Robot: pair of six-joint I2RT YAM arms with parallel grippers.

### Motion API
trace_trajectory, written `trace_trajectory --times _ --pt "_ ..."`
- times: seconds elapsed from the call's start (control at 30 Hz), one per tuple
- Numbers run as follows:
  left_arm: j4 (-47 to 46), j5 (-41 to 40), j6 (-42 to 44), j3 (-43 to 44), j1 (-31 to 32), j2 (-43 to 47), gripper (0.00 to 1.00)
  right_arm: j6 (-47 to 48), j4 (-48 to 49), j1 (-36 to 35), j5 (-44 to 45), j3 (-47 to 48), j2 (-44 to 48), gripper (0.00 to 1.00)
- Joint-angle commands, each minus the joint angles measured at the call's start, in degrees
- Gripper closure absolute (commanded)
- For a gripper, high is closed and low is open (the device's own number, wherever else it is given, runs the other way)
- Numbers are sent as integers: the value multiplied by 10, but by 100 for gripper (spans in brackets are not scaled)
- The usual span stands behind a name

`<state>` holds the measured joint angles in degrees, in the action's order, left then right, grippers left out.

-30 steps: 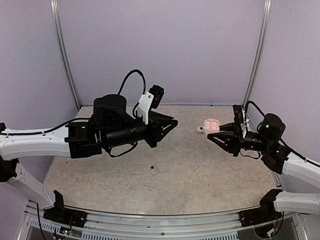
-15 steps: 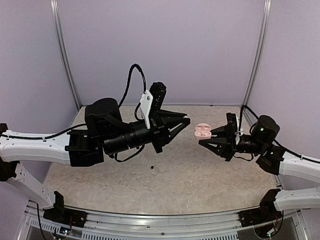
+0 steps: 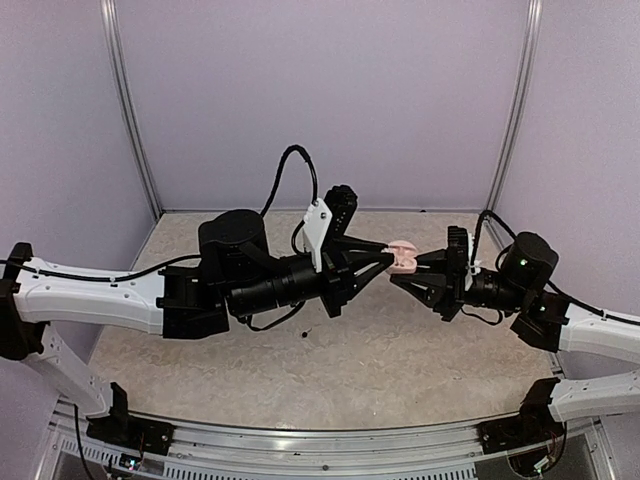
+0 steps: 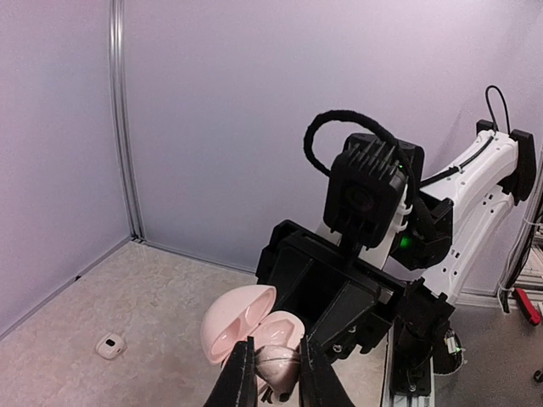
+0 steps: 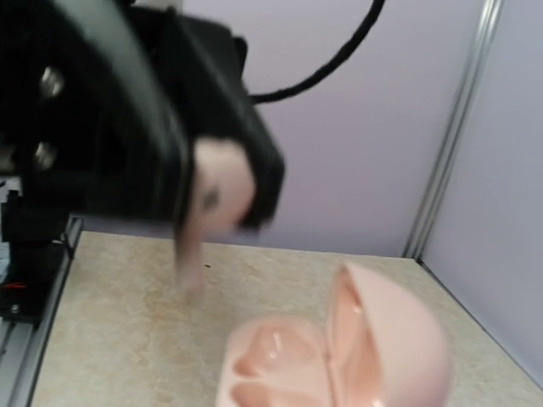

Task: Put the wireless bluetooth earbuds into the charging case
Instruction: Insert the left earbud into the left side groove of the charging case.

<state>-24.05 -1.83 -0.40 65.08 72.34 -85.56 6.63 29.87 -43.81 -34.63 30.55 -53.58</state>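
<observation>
My left gripper (image 3: 388, 263) is shut on a small pinkish earbud (image 4: 277, 359) and holds it in the air. The earbud sits right at the open pink charging case (image 3: 404, 256), whose lid is swung up (image 4: 236, 320). My right gripper (image 3: 408, 270) is shut on that case and holds it above the table; its black fingers (image 4: 335, 298) show behind the case. In the right wrist view the case (image 5: 339, 356) fills the bottom. There the blurred left gripper (image 5: 216, 182) with the earbud (image 5: 219, 193) hangs just above and to the left of it.
A small white object (image 4: 110, 345) lies on the beige table (image 3: 330, 370) near the back wall. A dark speck (image 3: 302, 334) sits on the table in front of the left arm. Purple walls close in the back and both sides.
Both arms have moved toward each other. My left gripper carried the earbud rightward up to the case, and my right gripper brought the open case leftward.
</observation>
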Motion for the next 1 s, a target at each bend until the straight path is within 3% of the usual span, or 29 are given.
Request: trace_trajectory --times 0.0,0.43,0.97 --pt "-29 -17 -23 23 3 -22 87 7 1 -18 51 19 -2 100" --pt "-37 -59 -45 28 8 -35 89 19 -12 -38 107 18 -2 100" --pt "-14 -82 -47 50 5 -51 89 29 -28 -40 107 32 -12 100"
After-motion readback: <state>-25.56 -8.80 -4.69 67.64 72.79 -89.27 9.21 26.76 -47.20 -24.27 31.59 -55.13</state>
